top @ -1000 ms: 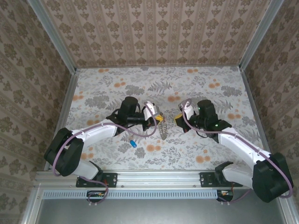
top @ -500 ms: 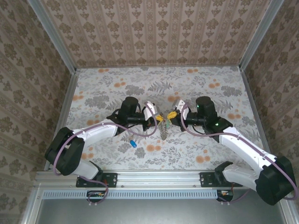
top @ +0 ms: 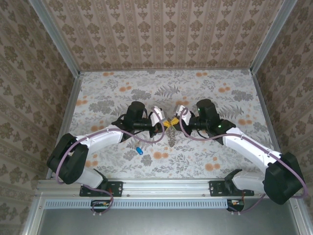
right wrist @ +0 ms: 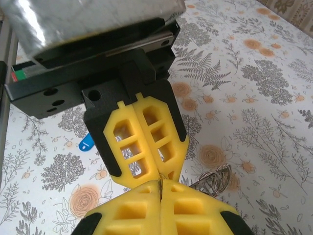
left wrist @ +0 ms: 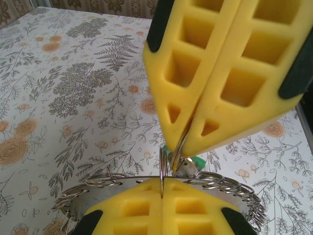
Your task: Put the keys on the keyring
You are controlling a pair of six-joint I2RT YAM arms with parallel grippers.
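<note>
One keyring point(left wrist: 162, 169): thin wire loop, lower centre of left wrist view; bunched rings hang beneath.
Green key point(left wrist: 196, 162): just right of loop.
Blue key point(top: 138, 150): on table point(top: 220, 147), lower left of centre, apart.
Left gripper point(left wrist: 161, 188): clamped on keyring.
Right gripper point(left wrist: 182, 146): pads pressed together, tips meeting the left's.

Lifted edge-on above the middle of the flowered worktop point(top: 210, 93), the keyring point(left wrist: 105, 180) is a thin silvery loop strung with many small split rings, a green key head point(left wrist: 194, 163) peeping just behind it, while a blue-headed key point(top: 139, 150) lies flat, well apart, nearer the left
</note>
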